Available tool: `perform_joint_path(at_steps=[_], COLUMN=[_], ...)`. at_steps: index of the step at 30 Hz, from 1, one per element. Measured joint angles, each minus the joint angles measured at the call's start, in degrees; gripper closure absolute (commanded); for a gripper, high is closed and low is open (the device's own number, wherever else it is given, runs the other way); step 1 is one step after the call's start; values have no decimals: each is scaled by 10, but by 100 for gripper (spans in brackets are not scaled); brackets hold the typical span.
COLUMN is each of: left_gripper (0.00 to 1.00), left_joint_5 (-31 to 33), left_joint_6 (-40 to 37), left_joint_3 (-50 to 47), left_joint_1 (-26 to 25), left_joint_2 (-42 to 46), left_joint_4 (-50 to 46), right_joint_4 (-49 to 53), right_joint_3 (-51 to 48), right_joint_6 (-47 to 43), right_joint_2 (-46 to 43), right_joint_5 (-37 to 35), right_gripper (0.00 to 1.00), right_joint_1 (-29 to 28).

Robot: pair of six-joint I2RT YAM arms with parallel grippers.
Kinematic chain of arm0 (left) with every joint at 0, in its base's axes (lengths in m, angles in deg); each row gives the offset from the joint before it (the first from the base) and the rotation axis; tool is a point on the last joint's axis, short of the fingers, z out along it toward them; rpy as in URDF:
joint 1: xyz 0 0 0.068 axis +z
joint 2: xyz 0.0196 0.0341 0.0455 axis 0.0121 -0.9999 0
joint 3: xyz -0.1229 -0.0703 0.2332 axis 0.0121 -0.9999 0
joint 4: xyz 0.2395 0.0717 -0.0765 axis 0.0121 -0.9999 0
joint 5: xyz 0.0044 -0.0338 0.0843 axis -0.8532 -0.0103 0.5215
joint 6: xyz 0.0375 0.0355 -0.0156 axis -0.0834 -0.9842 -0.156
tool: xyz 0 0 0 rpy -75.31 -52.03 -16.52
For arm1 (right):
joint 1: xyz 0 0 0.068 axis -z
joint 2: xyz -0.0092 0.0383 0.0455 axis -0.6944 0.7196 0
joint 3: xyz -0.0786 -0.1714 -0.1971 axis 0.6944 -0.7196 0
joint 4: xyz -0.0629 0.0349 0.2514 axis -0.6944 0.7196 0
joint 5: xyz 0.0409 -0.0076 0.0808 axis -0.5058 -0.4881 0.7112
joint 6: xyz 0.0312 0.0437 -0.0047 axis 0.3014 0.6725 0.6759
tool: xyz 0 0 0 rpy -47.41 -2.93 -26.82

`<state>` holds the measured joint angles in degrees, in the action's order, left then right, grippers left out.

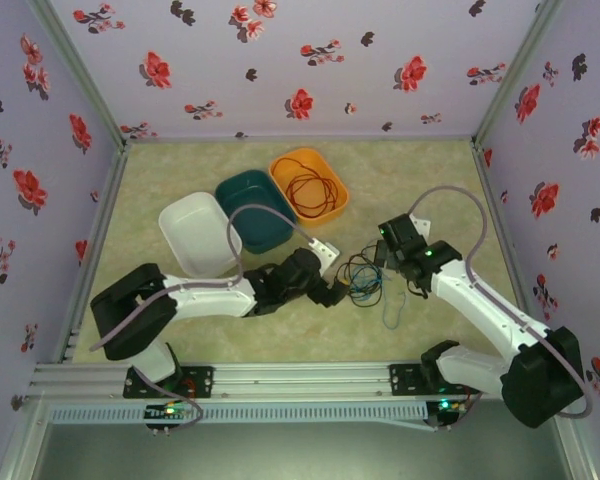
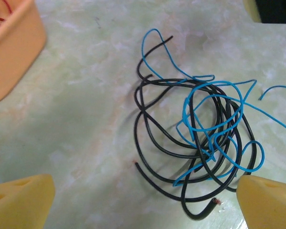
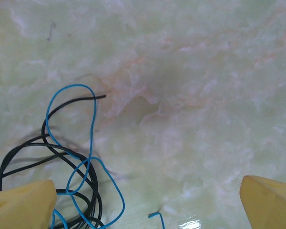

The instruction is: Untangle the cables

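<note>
Nearest, a thin pale loop (image 1: 392,312) lies on the desk (image 1: 460,200) just this side of the knot. From above its colour is hard to tell, perhaps blue. Just beyond it sits the knot of cables (image 1: 363,280), a black cable (image 2: 148,129) and a blue cable (image 2: 214,119) threaded through each other. It is a roundish clump with no clear long axis, its loose ends straying outward.

The left pincer (image 1: 332,291) hangs just left of it, jaws apart and empty. In its wrist view the clump lies straight ahead, leaning toward the pad (image 2: 269,202) on that view's right. The right pincer (image 1: 382,262) stands at the clump's far right edge, jaws likewise apart and empty. In its wrist view the cables sit off to the left, with bare desk ahead. So the left arm looks better lined up for a grab, and the right would need to shift left.

Farther off, a red cable (image 1: 312,190) lies coiled alone in the orange bin (image 1: 305,152), beside a teal bin (image 1: 255,212) and a white bin (image 1: 195,235).
</note>
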<state>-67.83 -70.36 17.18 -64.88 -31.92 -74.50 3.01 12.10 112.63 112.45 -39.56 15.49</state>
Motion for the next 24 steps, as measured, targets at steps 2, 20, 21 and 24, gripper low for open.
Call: perform_joint_path(at_steps=[2,20,21,24], left_gripper=[6,38,39,50], left_joint_5=[9,49,49,49], left_joint_6=[1,62,64,69], left_joint_3=[0,18,22,29], left_joint_1=[-4,11,11,11], left_joint_2=[-19,-98,-101,-110], left_joint_4=[15,57,59,64], right_joint_4=[-10,-109,-113,-126], right_joint_3=[-15,-56,-55,-55], right_joint_6=[7,38,38,40], right_joint_2=[0,43,49,66], right_joint_5=[8,97,102,118], right_gripper=[1,25,27,32], right_joint_1=[0,-24,-24,-26])
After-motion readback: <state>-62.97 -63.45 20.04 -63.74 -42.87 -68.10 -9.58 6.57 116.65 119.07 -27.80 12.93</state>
